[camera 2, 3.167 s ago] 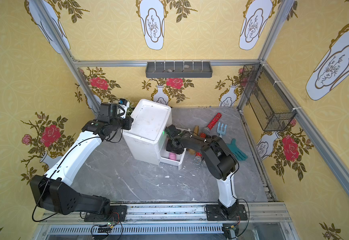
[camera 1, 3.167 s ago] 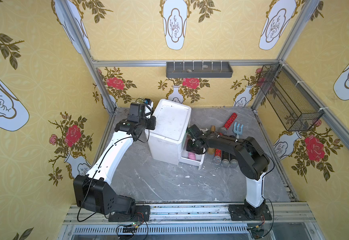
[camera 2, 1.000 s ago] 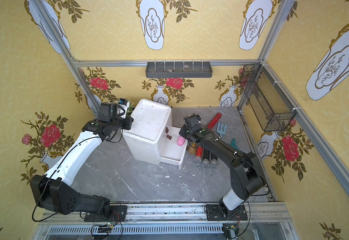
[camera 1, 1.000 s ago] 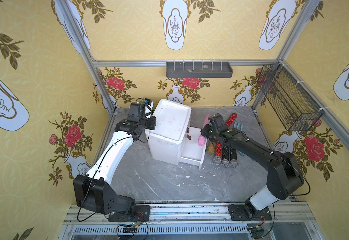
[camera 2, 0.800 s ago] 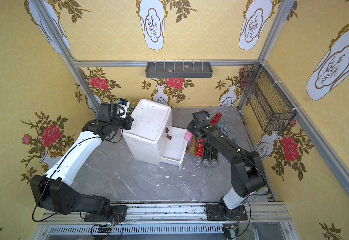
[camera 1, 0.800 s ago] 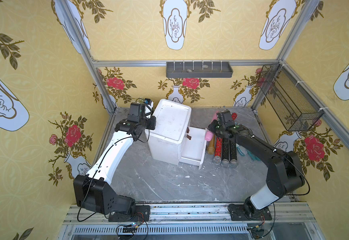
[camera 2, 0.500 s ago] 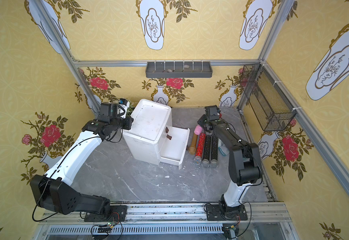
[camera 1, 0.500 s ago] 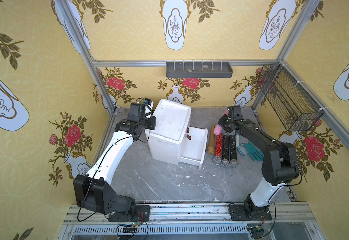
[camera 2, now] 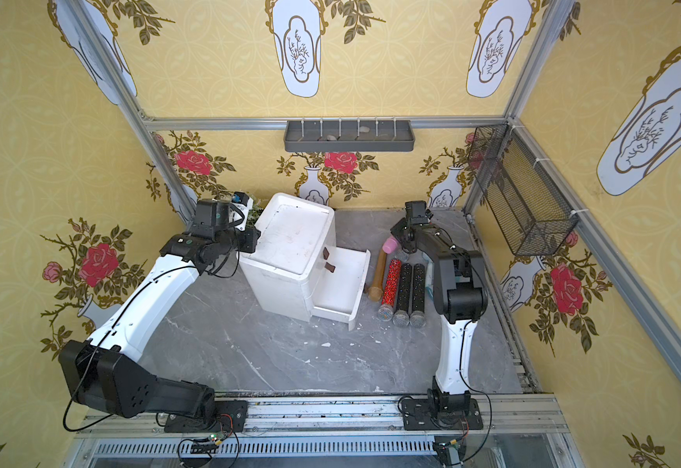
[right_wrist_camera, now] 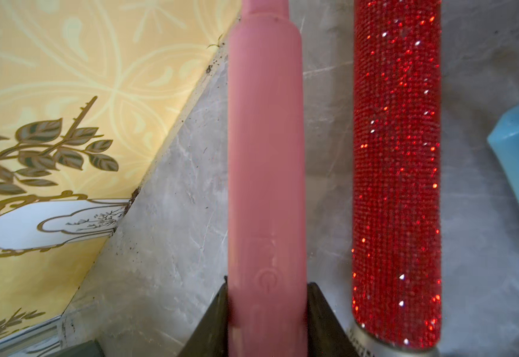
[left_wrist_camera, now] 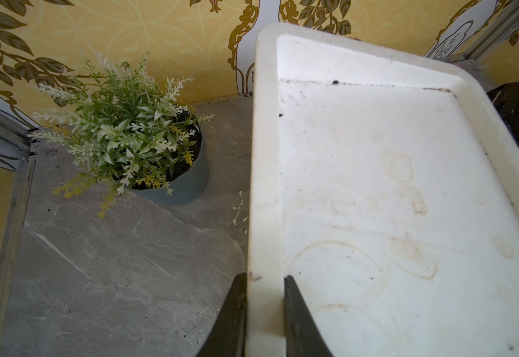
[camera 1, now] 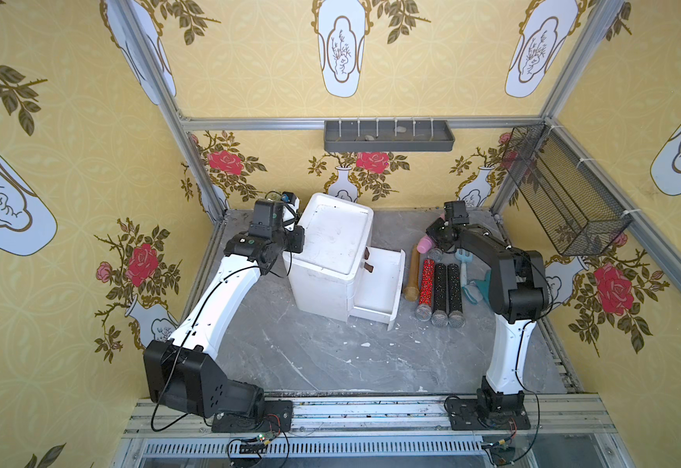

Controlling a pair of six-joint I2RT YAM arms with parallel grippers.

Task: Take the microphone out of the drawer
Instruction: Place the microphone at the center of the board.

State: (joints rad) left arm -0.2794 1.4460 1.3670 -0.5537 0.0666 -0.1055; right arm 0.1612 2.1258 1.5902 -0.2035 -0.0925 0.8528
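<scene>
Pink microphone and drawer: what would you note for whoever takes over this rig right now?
Left gripper: fingers shut on the top rim of the white cabinet, apparently bracing it.
Right gripper: shut on the pink microphone.
Where: the microphone is clear of the drawer, near the back of the table, alongside a red glitter microphone. I cannot tell if it touches the table. The drawer stands open, with nothing visible inside.
Done: the microphone is out of the drawer.
Left: probably set it down and release.
</scene>
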